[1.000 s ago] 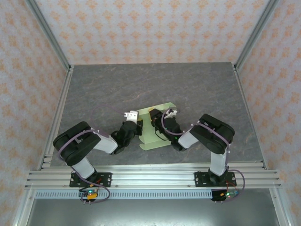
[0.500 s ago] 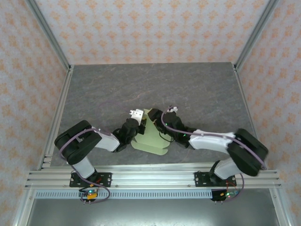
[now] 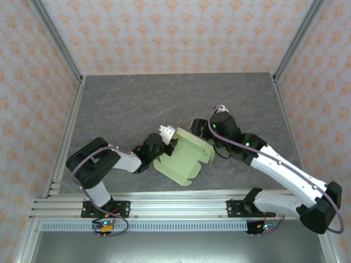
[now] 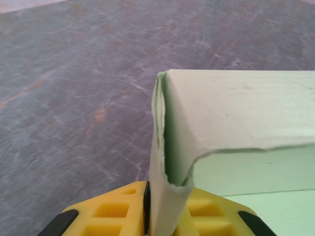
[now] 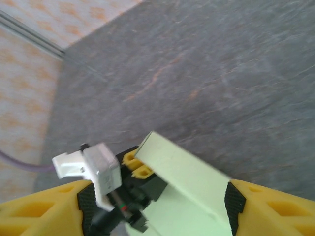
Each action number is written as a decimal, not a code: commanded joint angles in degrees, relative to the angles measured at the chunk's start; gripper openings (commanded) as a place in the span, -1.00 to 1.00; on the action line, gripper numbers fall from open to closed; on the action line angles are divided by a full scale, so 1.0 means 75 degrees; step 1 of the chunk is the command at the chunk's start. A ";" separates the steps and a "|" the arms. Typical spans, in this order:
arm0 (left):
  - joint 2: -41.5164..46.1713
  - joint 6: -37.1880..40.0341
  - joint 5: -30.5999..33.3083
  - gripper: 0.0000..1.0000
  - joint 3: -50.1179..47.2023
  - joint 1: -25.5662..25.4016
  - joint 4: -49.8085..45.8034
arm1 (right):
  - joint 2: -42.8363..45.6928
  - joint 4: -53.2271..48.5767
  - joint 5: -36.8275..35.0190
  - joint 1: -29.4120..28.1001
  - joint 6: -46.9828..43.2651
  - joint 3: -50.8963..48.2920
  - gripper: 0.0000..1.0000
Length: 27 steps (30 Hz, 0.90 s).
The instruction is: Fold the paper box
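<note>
The paper box (image 3: 184,158) is pale green card, partly folded, lying mid-table with one wall raised at its far side. My left gripper (image 3: 174,143) is at the box's left corner. In the left wrist view, the left gripper (image 4: 165,209) is shut on a doubled flap of the paper box (image 4: 236,108), and its yellow fingers (image 4: 106,214) press on the card. My right gripper (image 3: 200,130) hovers at the box's far right edge. The right gripper (image 5: 155,206) is open wide, and the raised wall of the paper box (image 5: 189,179) lies beyond and below its empty fingers (image 5: 275,206).
The grey marbled tabletop (image 3: 137,104) stretches bare behind and to both sides of the box. Aluminium frame rails (image 3: 175,205) run along the near edge, with patterned walls around. The left arm's white wrist camera (image 5: 96,172) sits close ahead of the right gripper's left finger.
The right gripper has let go of the card, opened wide and drawn back to the right as its arm stretched out. The box has swung and slid right with the left gripper.
</note>
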<state>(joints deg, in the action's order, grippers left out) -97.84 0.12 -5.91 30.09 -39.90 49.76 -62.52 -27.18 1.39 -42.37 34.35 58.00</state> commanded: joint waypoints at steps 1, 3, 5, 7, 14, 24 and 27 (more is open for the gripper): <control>-0.0201 0.0512 -0.0954 -0.63 0.0470 0.0127 -0.0053 | -0.0575 -0.1144 0.0751 0.0566 -0.1382 0.0460 0.40; -0.0322 0.0549 -0.1037 -0.63 0.0513 0.0145 0.0037 | -0.1133 -0.0837 0.1851 0.1074 -0.1675 0.0533 0.39; -0.0415 0.0530 -0.1051 -0.62 0.0545 0.0163 0.0083 | -0.1805 -0.0951 0.2609 0.1360 -0.1945 0.0838 0.33; -0.0539 0.0524 -0.1098 -0.62 0.0581 0.0175 0.0112 | -0.2312 -0.0988 0.2581 0.1380 -0.2132 0.1016 0.20; -0.0968 0.0286 -0.1185 -0.58 0.0559 0.0187 0.0470 | -0.3087 -0.0125 0.2869 0.1382 -0.3139 0.0798 0.13; -0.1111 0.0274 -0.1282 -0.57 0.0421 0.0298 0.1068 | -0.3964 0.0212 0.3274 0.1514 -0.3438 0.0855 0.01; -0.1093 0.0138 -0.1166 -0.51 0.0330 0.0329 0.1309 | -0.4091 0.0338 0.3511 0.1519 -0.3363 0.0800 -0.01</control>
<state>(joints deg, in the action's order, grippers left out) -105.82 2.35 -15.00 33.26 -37.98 53.95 -91.42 -25.67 25.98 -30.94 10.22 63.66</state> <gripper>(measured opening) 0.239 0.497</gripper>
